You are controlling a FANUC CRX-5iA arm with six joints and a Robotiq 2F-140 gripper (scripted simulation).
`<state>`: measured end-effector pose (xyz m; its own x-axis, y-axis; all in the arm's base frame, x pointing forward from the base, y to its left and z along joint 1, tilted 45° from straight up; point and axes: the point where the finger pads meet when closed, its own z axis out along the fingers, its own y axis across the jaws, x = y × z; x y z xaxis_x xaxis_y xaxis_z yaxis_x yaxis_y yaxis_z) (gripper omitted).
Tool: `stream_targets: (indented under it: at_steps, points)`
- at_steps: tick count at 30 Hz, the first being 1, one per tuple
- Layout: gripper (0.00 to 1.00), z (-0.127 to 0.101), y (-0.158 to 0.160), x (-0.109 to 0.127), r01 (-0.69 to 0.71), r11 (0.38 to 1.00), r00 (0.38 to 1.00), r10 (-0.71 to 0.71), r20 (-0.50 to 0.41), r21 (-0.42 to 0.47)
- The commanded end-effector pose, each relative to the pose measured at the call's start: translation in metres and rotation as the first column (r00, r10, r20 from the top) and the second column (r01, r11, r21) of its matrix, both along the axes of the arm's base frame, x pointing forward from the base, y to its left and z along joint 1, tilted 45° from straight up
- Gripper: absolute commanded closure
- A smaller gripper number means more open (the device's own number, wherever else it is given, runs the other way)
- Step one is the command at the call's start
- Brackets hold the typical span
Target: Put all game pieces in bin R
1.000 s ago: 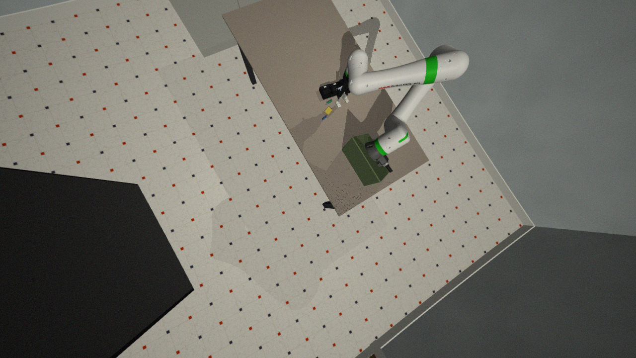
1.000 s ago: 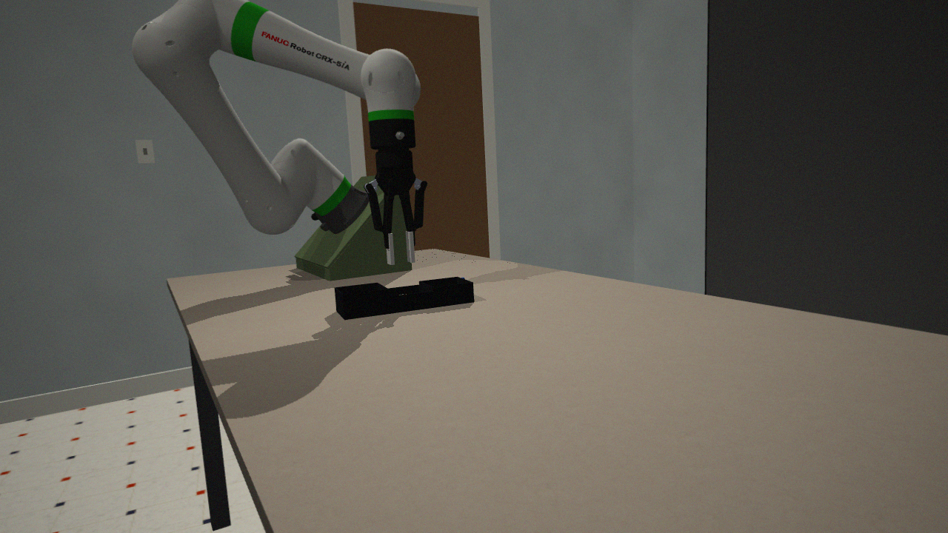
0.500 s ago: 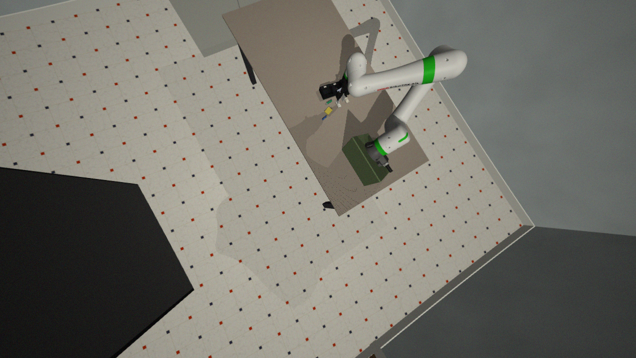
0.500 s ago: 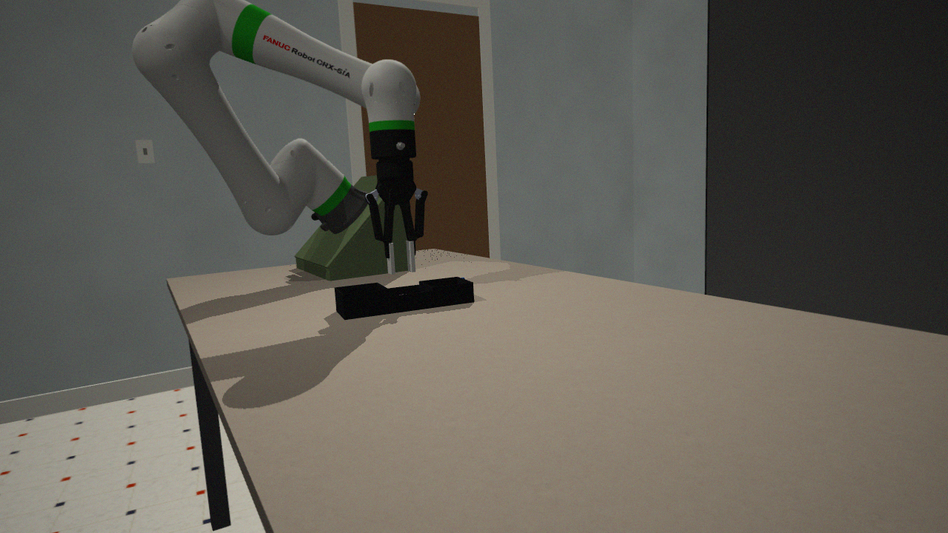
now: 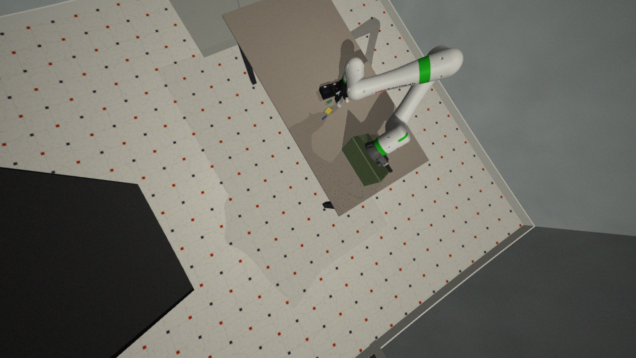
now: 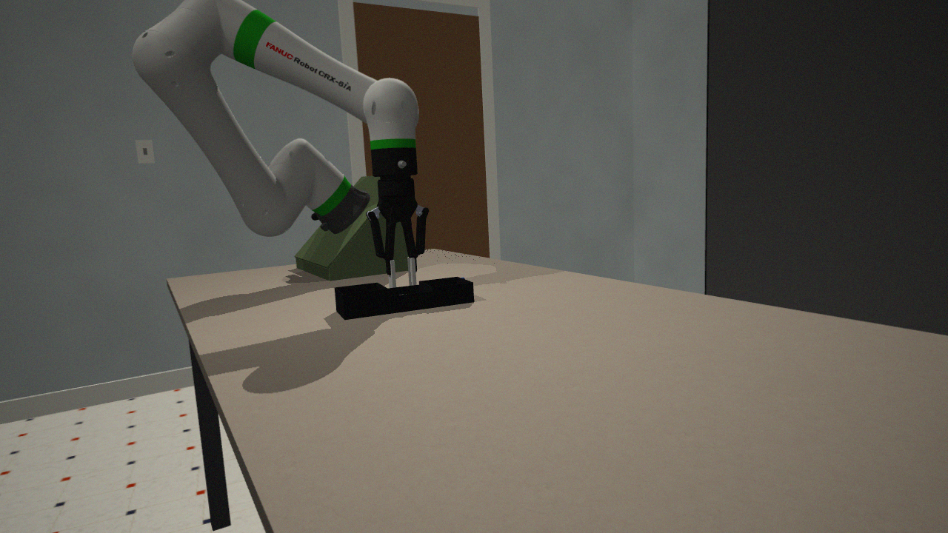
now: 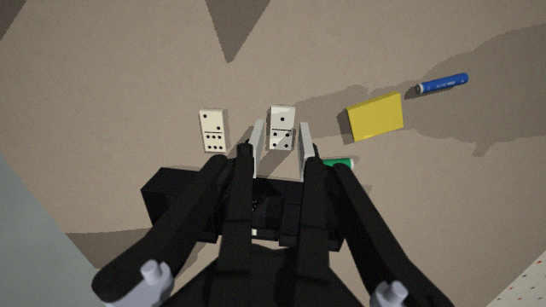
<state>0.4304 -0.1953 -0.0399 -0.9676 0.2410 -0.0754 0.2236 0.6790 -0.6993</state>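
From the wrist view, two dominoes lie flat on the table, side by side and apart; the right domino sits between the fingers of the gripper, the left domino just outside them; to the right lies a flat block, a marker beyond it, a short cylinder nearer, by the right finger; the bins stand beneath the gripper, nearer than the dominoes; in the exterior view, a wedge-shaped mount sits behind on the table, the arm rising from it.
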Motion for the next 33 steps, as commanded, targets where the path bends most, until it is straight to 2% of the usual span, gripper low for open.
stream_targets:
  at_steps: [1, 19, 20, 33]
  points:
    - [0.75, -0.0030, -0.0027, -0.0004, 0.000, 1.000, 1.000, 0.000, 0.000, 0.000]
    - [0.75, -0.0078, -0.0073, -0.0015, 0.000, 1.000, 1.000, 0.000, 0.000, 0.000]
    - [0.87, -0.0078, -0.0073, -0.0015, 0.000, 1.000, 1.000, 0.000, 0.000, 0.000]
    - [0.87, -0.0078, -0.0073, -0.0015, 0.000, 1.000, 1.000, 0.000, 0.000, 0.000]
